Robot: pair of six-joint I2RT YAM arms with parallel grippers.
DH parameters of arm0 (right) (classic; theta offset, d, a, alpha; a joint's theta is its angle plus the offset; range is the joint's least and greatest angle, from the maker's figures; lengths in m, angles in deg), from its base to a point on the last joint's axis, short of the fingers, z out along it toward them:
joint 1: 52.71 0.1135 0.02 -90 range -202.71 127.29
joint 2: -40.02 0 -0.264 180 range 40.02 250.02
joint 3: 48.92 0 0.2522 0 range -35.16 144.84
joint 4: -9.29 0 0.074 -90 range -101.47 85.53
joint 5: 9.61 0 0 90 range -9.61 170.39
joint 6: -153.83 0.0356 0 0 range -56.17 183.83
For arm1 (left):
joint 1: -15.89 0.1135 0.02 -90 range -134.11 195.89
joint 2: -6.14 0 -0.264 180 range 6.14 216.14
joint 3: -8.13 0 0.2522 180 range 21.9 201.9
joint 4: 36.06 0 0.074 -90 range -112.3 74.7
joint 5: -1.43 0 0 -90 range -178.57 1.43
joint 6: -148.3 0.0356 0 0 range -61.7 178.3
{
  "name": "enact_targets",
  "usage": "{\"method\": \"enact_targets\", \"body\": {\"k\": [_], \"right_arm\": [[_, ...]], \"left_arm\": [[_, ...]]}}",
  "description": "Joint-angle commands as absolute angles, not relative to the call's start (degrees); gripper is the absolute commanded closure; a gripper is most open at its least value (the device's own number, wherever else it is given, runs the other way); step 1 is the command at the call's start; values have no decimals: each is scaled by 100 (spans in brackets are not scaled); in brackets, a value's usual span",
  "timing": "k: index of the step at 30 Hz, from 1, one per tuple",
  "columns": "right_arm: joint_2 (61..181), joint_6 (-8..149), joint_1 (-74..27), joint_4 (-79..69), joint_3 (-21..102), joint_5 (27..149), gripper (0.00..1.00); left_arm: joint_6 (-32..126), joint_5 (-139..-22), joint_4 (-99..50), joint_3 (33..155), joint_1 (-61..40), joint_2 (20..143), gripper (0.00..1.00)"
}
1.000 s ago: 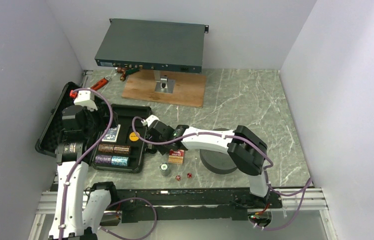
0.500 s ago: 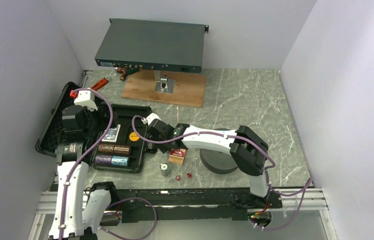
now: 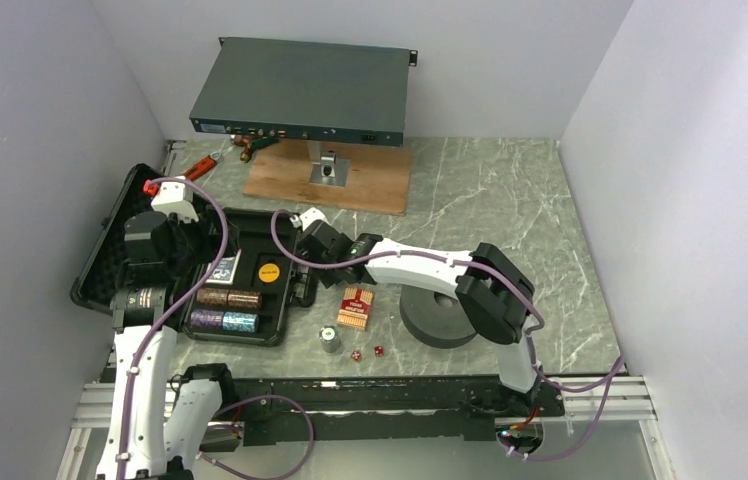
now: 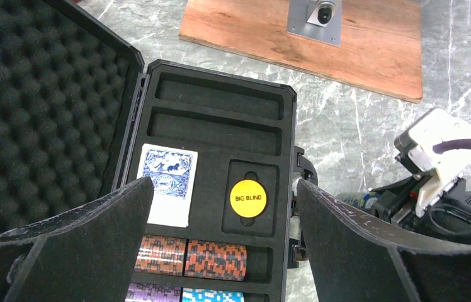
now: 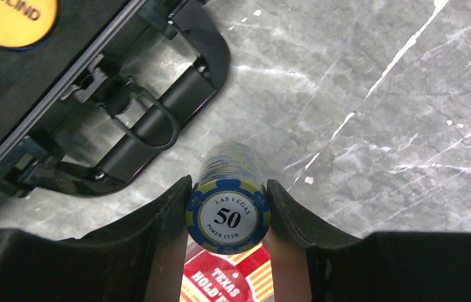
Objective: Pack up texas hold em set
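The marbled table (image 3: 510, 200) is carrying everything, with the flat grey rack-mount box (image 3: 300, 90) propped at its far edge. At the left, the black briefcase (image 3: 250, 216) is lying open, its foam-lined lid (image 4: 31, 100) folded out to the left. A dark grey foam ring (image 3: 435, 318) is sitting near the right arm.

The left gripper (image 4: 223, 185) is hanging over the open case with its jaws spread wide, holding and touching nothing.

The right gripper (image 5: 226, 207) is reaching in just beside the case's handle (image 5: 157, 126). Its jaws are standing partly open and clamping a held chip stack (image 5: 230, 165), the fingers (image 5: 170, 220) pressing on both sides of the end chip, which is marked 50.

A red card deck box (image 3: 354, 307) is lying flat on the table just below that gripper. A blue deck (image 4: 169, 184) is sitting in the case, with four chip stacks (image 4: 189, 258) lying in the slots at its near side. A loose chip stack (image 3: 330, 339) is standing on the table near the case. The yellow disc (image 4: 248, 198) is resting in its own recess beside the blue deck. Two small red dice (image 3: 357, 355) are lying near the table's front edge.
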State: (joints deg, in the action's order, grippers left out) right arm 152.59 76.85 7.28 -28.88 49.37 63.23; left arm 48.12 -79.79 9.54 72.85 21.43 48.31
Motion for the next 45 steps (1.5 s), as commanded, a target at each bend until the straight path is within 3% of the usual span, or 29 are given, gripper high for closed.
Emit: {"method": "enact_targets", "body": {"k": [1,7,12,16,22,32,37,40,45], "right_arm": [[15331,7743,615,-2500,5254,6384,80],[15597,7814,506,-2685,5403,6563,57],[15646,7791,496,-2840,5526,6508,23],[15641,7797,495,-3055,5671,6377,18],[15677,7876,478,-3314,5780,6448,25],[15758,8047,399,-3396,5693,6547,47],[15837,8045,378,-3447,5770,6630,51],[15848,8036,373,-3470,5768,6625,59],[15750,8053,372,-3496,5773,6630,82]], "left_arm": [[4881,-7907,725,7305,2116,4771,10],[4876,-7939,741,7314,2117,4771,10],[4879,-7947,746,7314,2116,4761,10],[4873,-7943,750,7322,2112,4780,10],[4868,-7954,760,7331,2117,4779,10],[4873,-8010,785,7339,2117,4743,10],[4885,-8057,794,7340,2117,4743,10],[4885,-8049,796,7340,2117,4744,10],[4884,-8036,801,7340,2117,4761,10]]}}
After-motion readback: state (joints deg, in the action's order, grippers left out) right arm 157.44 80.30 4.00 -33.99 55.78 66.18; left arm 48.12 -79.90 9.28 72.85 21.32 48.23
